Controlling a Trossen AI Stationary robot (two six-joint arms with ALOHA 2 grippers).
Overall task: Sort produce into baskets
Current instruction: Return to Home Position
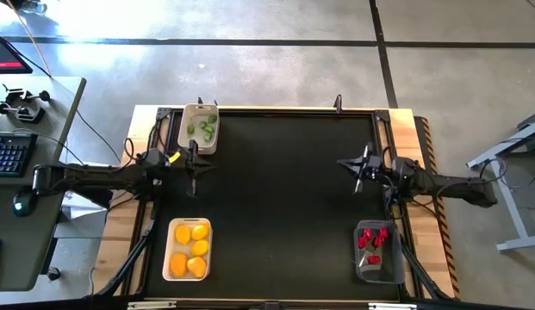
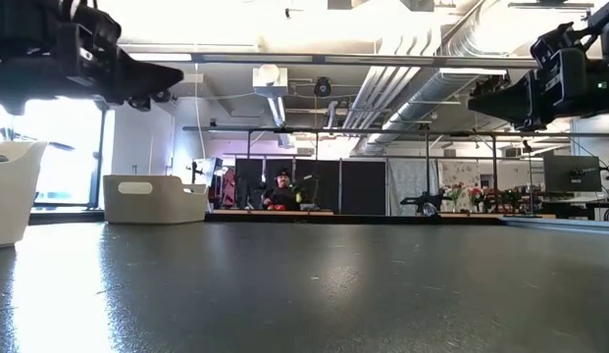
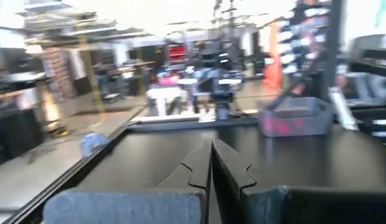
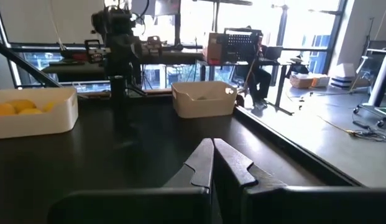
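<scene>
Three baskets stand on the black table (image 1: 284, 215). A beige-white tub (image 1: 200, 127) at the far left holds green pieces (image 1: 204, 128). A white tray (image 1: 189, 250) at the near left holds yellow-orange ovals (image 1: 189, 245). A transparent grey bin (image 1: 378, 252) at the near right holds red pieces (image 1: 372, 240). My left gripper (image 1: 202, 164) hovers shut by the table's left edge, between tub and tray, pointing level toward the right. My right gripper (image 1: 346, 164) hovers shut by the right edge, pointing left. The wrist views show both grippers (image 3: 211, 165) (image 4: 213, 163) with nothing between their fingers.
The middle of the black mat between the two arms lies bare. A desk with a keyboard (image 1: 10, 153) stands beyond the table's left side. In the low view a person (image 2: 281, 191) sits far back in the room. Wooden borders (image 1: 422, 138) frame the mat.
</scene>
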